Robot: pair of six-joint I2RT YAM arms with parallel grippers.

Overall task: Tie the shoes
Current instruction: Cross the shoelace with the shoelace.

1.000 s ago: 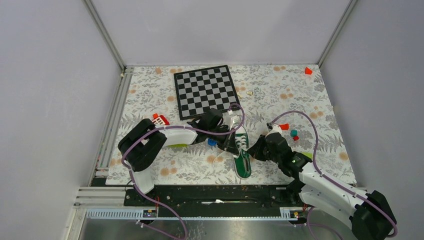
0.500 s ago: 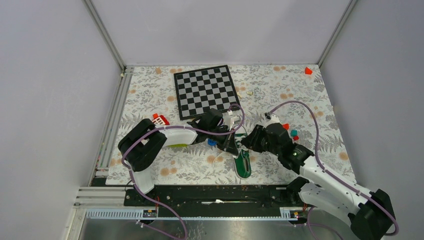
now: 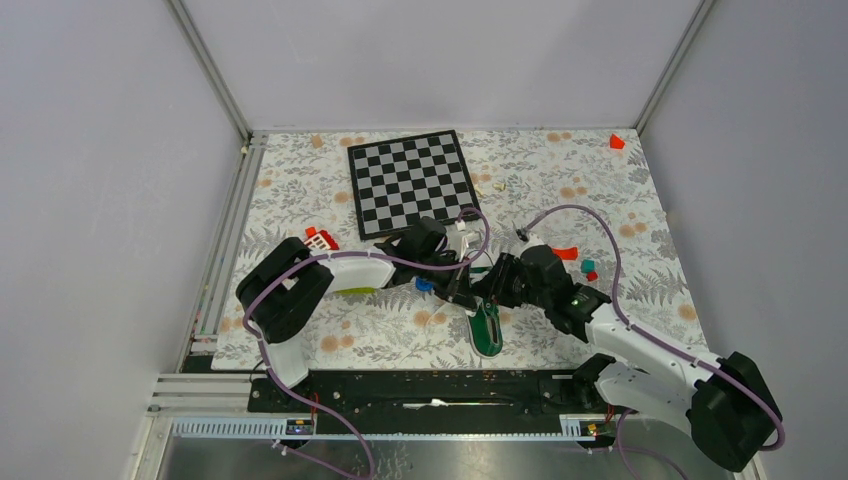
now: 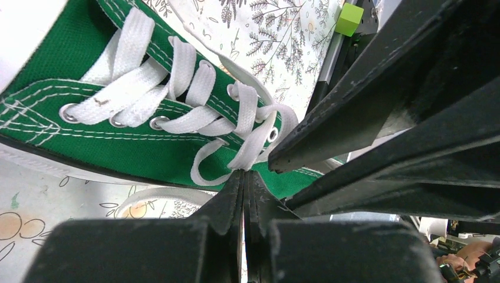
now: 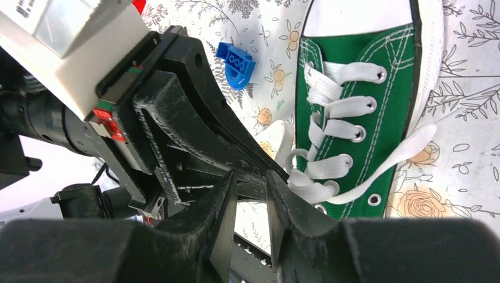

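Top external: high over the near edge, facing down across the whole table (image 3: 610,205). Wrist views: close-up; all three share the green sneaker (image 3: 487,330) (image 4: 135,150) (image 5: 392,76).

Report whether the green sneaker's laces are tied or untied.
Untied: the laces form no bow, and one free end trails off the sneaker onto the floral mat.

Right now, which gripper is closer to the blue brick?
Left. The left gripper, pinching a lace, stands between the blue brick and the shoe; the right gripper reaches over the shoe, farther away.
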